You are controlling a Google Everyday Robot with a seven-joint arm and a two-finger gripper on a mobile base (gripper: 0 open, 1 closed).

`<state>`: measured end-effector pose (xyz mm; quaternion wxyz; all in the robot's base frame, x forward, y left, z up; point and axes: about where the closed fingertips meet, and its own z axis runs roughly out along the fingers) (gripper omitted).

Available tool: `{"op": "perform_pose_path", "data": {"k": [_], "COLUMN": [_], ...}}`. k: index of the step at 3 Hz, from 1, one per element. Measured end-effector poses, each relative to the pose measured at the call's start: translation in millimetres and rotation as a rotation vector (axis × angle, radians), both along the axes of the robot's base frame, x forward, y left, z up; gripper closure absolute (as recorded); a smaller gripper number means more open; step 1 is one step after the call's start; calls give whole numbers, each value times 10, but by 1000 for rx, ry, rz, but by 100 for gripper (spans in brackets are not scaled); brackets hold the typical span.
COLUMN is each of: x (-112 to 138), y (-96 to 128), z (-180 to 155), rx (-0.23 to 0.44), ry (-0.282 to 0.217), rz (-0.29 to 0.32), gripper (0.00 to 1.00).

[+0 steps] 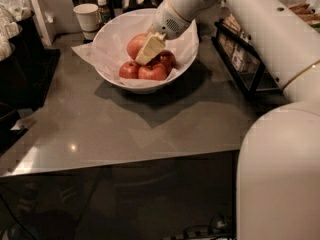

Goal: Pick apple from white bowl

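Tool [149, 50]: down in the white bowl [146, 88], tip against the right side of the apple [133, 44]; whether it grips is unclear.
Apple: far-left in the bowl, behind the smaller red apples [152, 72].
Bowl: on the grey surface [150, 129], far centre.

The apple [135, 45], round and orange-red with a paler yellowish blush, sits toward the back inside the white bowl [145, 85]. The bowl is wide, deep and glossy, lined with crumpled white paper, and stands upright on the counter [150, 129]. My claw [150, 49] reaches down into it at that apple's right side.
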<state>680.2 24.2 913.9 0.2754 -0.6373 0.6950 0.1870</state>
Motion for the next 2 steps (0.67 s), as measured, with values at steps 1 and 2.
{"op": "perform_pose_path", "data": {"k": [1,2], "x": [-262,-297], "y": [-96,-212], "z": [267,293], "rx": [158,181], "ry": [-98,-121], "rz": [48,55], "gripper": [100,100]}}
